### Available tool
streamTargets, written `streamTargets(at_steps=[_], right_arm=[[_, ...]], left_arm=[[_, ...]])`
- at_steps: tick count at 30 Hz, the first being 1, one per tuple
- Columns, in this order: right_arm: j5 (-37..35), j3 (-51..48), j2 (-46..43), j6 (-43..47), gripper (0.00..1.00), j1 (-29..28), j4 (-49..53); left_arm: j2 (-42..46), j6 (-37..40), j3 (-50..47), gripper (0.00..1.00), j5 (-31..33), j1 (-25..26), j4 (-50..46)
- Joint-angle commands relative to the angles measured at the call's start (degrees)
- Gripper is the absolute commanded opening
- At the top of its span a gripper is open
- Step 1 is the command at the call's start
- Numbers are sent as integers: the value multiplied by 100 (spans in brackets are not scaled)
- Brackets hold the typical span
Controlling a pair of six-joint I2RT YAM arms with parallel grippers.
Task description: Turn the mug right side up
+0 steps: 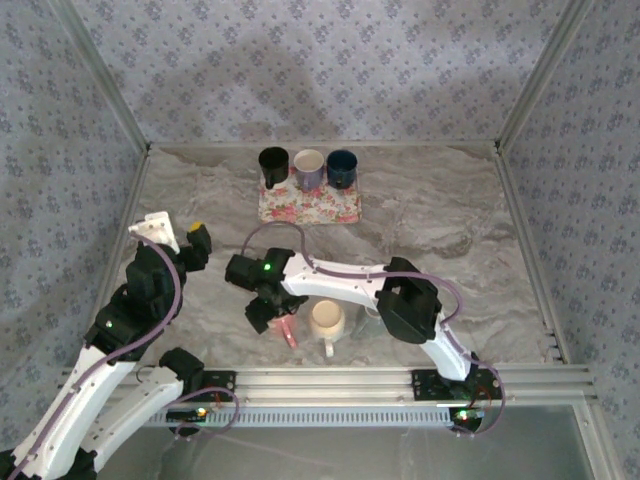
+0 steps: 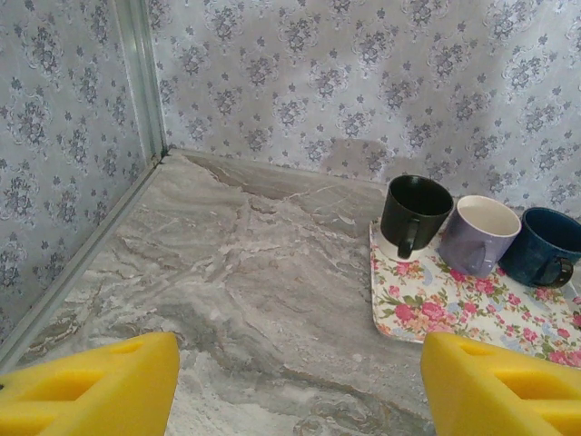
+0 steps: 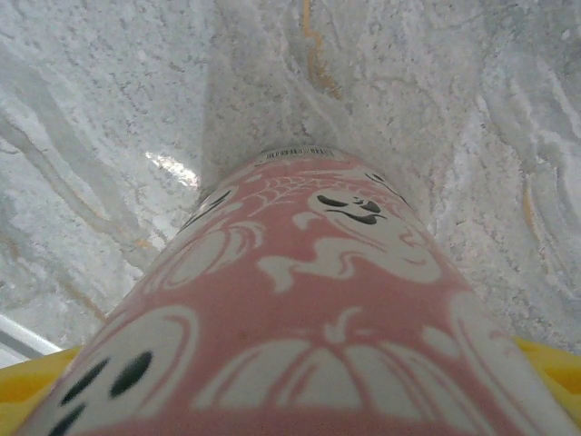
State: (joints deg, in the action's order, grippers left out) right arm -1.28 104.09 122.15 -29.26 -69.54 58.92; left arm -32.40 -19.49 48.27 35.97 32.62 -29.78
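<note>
Two right fingers (image 3: 567,363) flank the pink ghost-patterned mug (image 3: 318,336).

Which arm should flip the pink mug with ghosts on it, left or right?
Right. The right gripper has the pink ghost-and-pumpkin mug between its yellow fingers; the left gripper stands open and apart, facing the flowered tray.

left arm (image 1: 110,340) folded by its base, left gripper (image 2: 300,381) level, jaws wide apart and empty, right arm (image 1: 350,285) stretched leftward, right gripper (image 1: 272,315) pointing down, yellow fingers (image 3: 23,391) apart, closure unclear
</note>
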Motion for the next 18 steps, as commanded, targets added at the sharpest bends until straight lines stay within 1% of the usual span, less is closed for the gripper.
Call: streamTargets(at_steps=[1, 5, 7, 9, 11, 13, 15, 16, 18], right_arm=[[-352, 85, -171, -76, 67, -9, 220], [-568, 153, -525, -69, 60, 19, 226], [-671, 108, -817, -88, 59, 105, 144], [-713, -146, -1266, -127, 57, 235, -178], [-610, -599, -1812, -140, 57, 424, -771], [-387, -1205, -2515, -176, 57, 700, -1584], [-237, -1653, -3070, -305, 57, 1000, -2173], [-196, -1894, -3343, -366, 56, 1152, -2412], [-222, -2339, -3923, -454, 55, 1420, -3024]], left_arm=[[1, 109, -27, 70, -31, -28, 151], [-44, 112, -28, 70, -148, -21, 171], [-152, 105, -16, 70, -291, -24, 183], [-331, 2, 99, 70, -556, -22, 56], [-509, -132, 240, 70, -811, -27, -57], [-619, -127, 309, 71, -1390, -35, 15], [-747, -161, 397, 73, -1927, -30, 102], [-856, -234, 497, 73, -2238, -32, 91], [-1087, -500, 709, 73, -2649, -35, 44]])
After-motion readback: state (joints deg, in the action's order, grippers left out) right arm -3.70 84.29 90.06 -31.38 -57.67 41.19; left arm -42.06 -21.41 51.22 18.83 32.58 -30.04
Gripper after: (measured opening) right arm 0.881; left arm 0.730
